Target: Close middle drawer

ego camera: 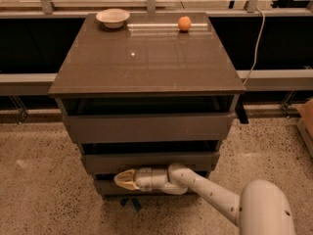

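The middle drawer is the slim grey-brown front panel under the taller top drawer. It stands out a little from the cabinet, and a dark gap shows behind its top edge. My gripper is just below that panel, in front of the bottom drawer. Its tan fingertips are together and point left, holding nothing. My white arm reaches in from the lower right.
The glossy brown cabinet top carries a white bowl at the back left and an orange at the back right. A rail and a hanging cable lie behind. The floor is speckled.
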Motion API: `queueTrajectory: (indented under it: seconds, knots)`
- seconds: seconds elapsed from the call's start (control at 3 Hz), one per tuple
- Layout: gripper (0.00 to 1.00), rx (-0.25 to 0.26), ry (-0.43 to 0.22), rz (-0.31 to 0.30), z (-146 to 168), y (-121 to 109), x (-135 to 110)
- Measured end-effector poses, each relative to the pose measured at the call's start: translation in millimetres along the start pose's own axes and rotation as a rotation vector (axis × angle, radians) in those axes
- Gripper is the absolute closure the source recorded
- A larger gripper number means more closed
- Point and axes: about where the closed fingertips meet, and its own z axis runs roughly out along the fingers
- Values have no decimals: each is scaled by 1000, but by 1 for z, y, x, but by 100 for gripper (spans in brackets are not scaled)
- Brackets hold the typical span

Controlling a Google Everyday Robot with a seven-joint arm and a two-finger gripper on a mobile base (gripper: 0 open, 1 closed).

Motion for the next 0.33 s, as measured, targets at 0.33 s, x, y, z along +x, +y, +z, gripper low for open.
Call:
queueTrajectory:
  seconds: [0.33]
  knots:
    - [100,-37,26,-17,-17,39,-6]
